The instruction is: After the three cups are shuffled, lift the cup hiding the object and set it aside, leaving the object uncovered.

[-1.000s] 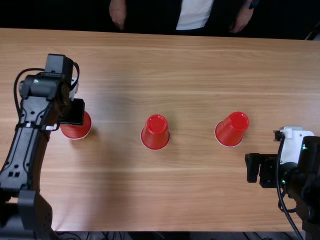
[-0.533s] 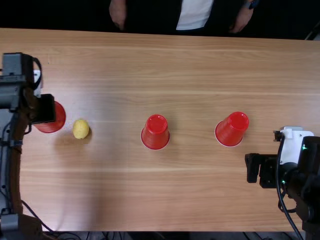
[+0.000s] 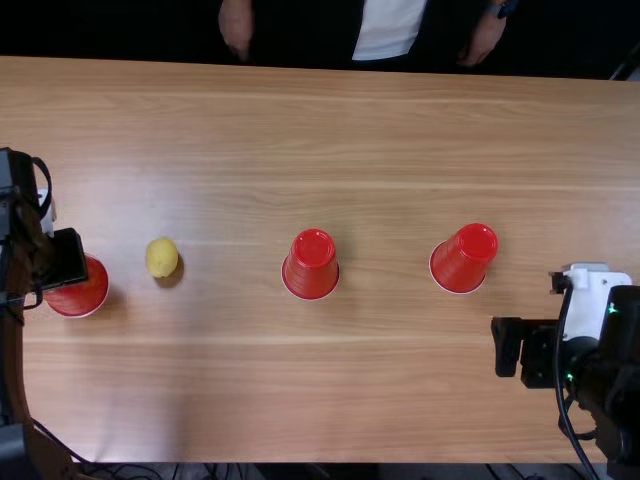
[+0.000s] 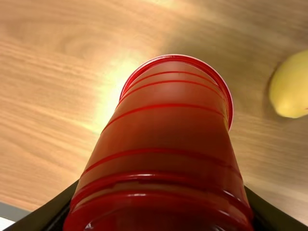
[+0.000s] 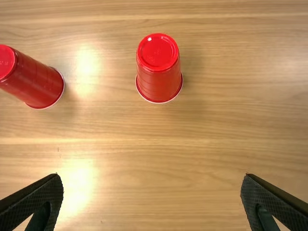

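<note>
**Left hand** [image 3: 62, 262]: mine, at the far left edge of the top view. The fingers are clamped on the sides of the held cup [image 3: 78, 293], which is mouth-down. I cannot tell whether its rim touches the counter [image 3: 320, 130].

**Yellow object** [image 3: 162, 257]: uncovered on the counter, left of centre and just right of the held cup, apart from it.

**Middle cup** [image 3: 311, 263] and **right cup** [image 3: 464, 257]: both inverted at mid-frame, well apart from my load.

**Right hand** [image 5: 150, 180]: lower right of the top view, with the fingers spread wide and holding nothing.

**Hazards, as I judge them:**
- If I let go with the rim tilted or off the wood, the cup may tip over. It could then roll into the object or off the counter's left edge, which is close.
- The thin wall is squeezed, so it may spring back on release and make the cup hop.
- If my wrist drifts right while pulling away, it may nudge the rounded object and set it rolling.
</note>
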### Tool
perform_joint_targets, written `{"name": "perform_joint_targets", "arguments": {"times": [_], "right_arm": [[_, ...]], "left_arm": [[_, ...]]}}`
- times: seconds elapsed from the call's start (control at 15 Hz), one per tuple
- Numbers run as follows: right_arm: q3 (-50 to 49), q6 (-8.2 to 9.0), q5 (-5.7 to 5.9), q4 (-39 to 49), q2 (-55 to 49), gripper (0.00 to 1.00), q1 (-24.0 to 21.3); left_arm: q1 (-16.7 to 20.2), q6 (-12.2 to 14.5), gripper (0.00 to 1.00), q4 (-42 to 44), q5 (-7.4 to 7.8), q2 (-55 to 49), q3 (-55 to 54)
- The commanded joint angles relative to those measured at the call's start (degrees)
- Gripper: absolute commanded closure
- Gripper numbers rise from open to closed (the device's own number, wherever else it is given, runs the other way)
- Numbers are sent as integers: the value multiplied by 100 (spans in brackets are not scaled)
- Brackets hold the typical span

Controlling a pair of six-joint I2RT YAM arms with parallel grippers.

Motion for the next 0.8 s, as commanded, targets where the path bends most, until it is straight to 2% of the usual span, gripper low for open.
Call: {"name": "perform_joint_targets", "arguments": {"times": [0.0, 0.13, 0.2, 0.27, 0.33, 0.4, 0.73], "right_arm": [[-33, -27, -22, -56, -48, 0, -9], [-16, -16, -22, -66, -92, 0, -9], [-16, -16, -22, -66, -188, 0, -18], [-33, -16, -22, -56, -224, 0, -18], [-42, -6, -22, -56, -232, 0, -18], [-42, -6, -22, -56, -232, 0, -18], [19, -16, -22, -56, -232, 0, -18]], "left_arm": [[28, -44, 80, 21, 1, 51, -185], [54, -44, 66, 21, -10, 95, -396], [63, -44, 56, 21, -10, 298, -475], [72, -33, 39, 21, -20, 464, -502], [72, -33, 17, 11, -20, 500, -528], [98, -23, 0, 21, -10, 500, -607], [134, -44, 0, 0, -10, 412, -598]]}}
